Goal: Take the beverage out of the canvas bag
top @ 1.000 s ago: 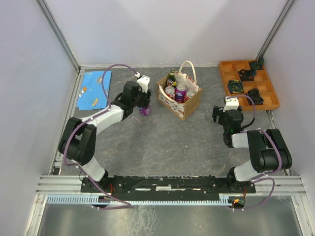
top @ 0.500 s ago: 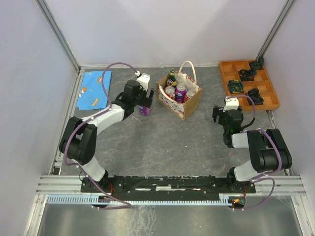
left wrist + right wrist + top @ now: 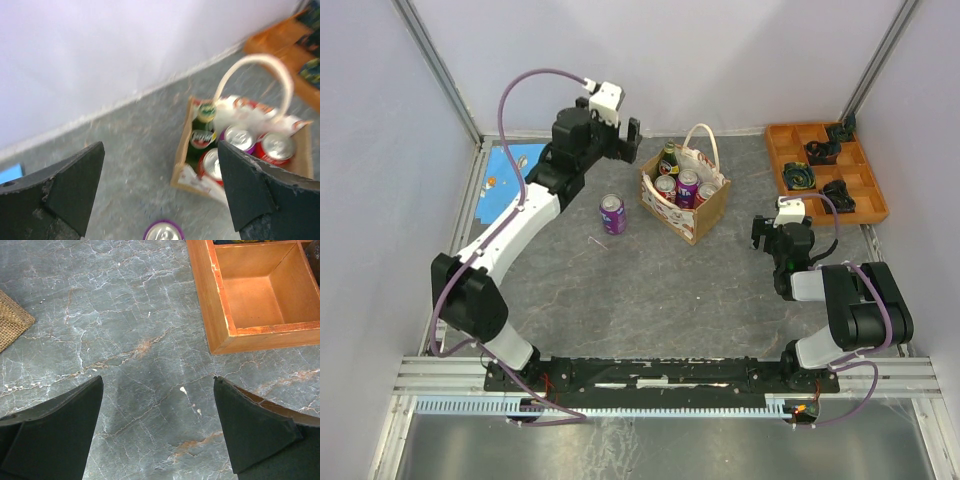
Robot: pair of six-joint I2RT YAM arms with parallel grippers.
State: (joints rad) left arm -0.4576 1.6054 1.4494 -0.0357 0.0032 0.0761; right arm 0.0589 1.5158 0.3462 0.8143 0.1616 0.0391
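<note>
L arm (image 3: pixel 520 215) up high, L fingers (image 3: pixel 70 185) wide; R fingers (image 3: pixel 55 430) wide.

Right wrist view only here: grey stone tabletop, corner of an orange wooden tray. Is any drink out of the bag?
Observer: Yes. One purple drink can stands upright on the table, left of the tan canvas bag and apart from it.
Operator: Left gripper on it?
Observer: No. The left gripper is open and empty, held high, clear of that can.
Operator: What's inside the bag?
Observer: A green glass bottle, a second purple can and two red cans.
</note>
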